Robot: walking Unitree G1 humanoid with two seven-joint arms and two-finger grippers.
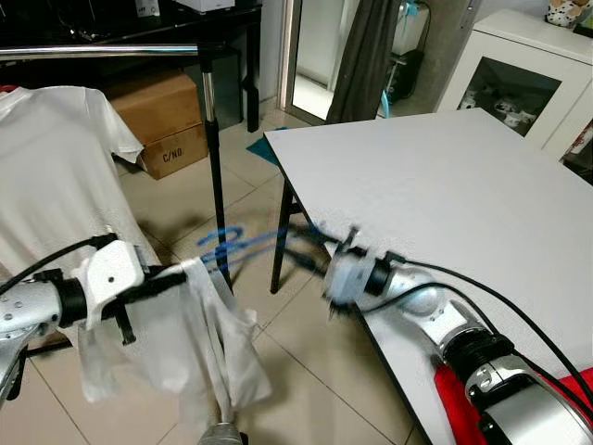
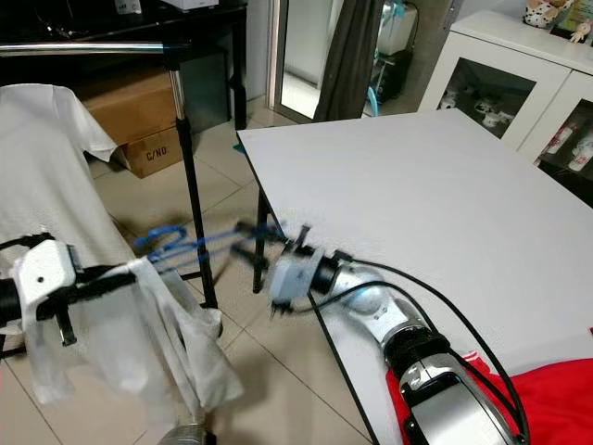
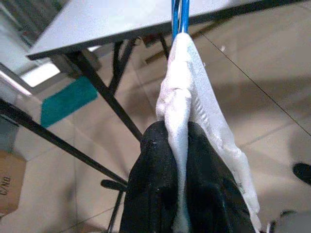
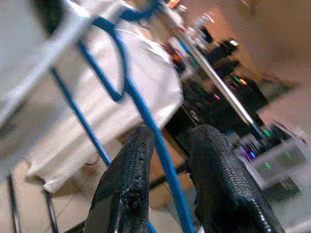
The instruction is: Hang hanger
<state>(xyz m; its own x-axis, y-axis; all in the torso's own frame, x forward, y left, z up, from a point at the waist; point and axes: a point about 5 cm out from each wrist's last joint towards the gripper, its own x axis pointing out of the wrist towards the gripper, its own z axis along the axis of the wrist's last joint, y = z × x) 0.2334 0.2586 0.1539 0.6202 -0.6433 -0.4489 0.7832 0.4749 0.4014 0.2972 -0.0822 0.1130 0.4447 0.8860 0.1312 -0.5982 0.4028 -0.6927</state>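
Blue wire hanger (image 1: 243,243), motion-blurred, lying roughly level in the air above the tiled floor, a white garment (image 1: 199,338) draped from one end, hook loop toward the same end

We see the table (image 1: 463,185) on the right, the rack (image 1: 215,176) with a shirt (image 1: 46,167) hung on it at the left, boxes (image 1: 162,116) behind it, a cabinet (image 1: 519,83) far right, and the hanger (image 1: 243,243) between rack and table.

Bright even daylight; right tool (image 1: 320,243), hanger (image 1: 243,243) motion-blurred.
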